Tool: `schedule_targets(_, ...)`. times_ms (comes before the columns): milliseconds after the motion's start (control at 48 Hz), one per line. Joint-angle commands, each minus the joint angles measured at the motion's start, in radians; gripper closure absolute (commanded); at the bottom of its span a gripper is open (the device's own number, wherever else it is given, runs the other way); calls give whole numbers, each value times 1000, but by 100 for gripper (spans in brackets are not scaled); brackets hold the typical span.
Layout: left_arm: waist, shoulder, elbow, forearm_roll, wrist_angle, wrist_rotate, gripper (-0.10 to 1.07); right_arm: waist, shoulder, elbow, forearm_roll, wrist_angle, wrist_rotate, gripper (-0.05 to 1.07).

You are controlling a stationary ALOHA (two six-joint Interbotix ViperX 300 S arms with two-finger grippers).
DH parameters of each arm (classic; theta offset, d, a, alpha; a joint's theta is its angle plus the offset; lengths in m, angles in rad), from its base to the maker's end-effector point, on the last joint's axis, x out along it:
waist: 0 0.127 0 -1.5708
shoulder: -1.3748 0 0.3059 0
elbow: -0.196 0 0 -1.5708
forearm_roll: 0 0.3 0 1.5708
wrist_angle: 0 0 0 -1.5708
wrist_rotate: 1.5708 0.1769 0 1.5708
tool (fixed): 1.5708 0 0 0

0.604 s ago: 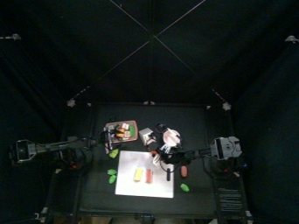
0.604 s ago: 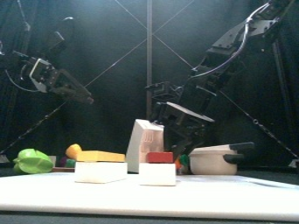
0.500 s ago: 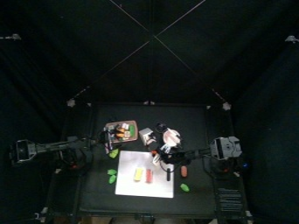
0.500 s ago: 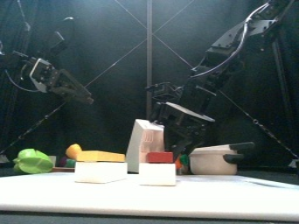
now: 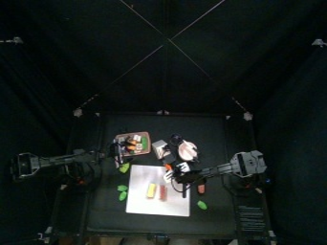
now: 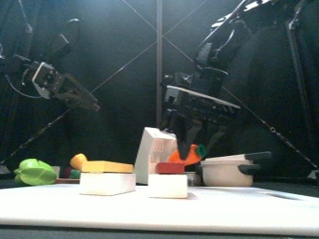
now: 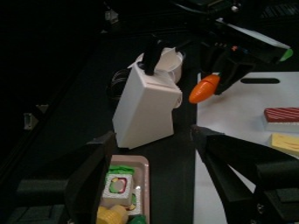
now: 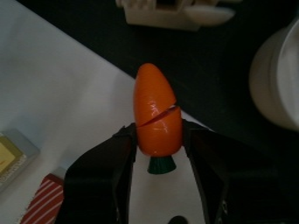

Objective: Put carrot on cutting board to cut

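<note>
A: In the top view, the right end effector (image 5: 181, 172) is over the far edge of the board (image 5: 167, 186), on the black worktop (image 5: 105, 144). If it releases there, I think the carrot can fall half off the edge and roll.

B: In the front view the carrot (image 6: 192, 154) hangs in the air behind the red block (image 6: 171, 169), leaf end to the right. It sits beside the white carton (image 6: 153, 154) and the pot (image 6: 232, 170), so a swing could knock them. Black curtains close the room.

A: The left wrist view shows the left end effector (image 7: 176, 188), jaws apart and empty, well apart from the carrot (image 7: 205, 87), above the tray (image 7: 121, 185).

B: In the right wrist view the jaws clamp the carrot (image 8: 156, 112) near its green end only. The grip is low, so it may slip or tilt. White board lies under it, dark worktop beyond.
</note>
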Motion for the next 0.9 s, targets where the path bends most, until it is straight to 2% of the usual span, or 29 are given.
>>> schedule_targets(0,-2,0,-15,-5,-3,2,-3,15,3,-31,-44,8,94,34)
schedule_targets(229,-2,-2,-15,-3,-2,2,-3,54,17,-14,-115,28,279,33)
schedule_targets(729,-2,0,-15,-5,-3,2,-3,61,48,2,-133,-40,295,31)
schedule_targets(875,-2,0,-15,-5,-2,2,-3,60,48,0,-130,-40,296,26)
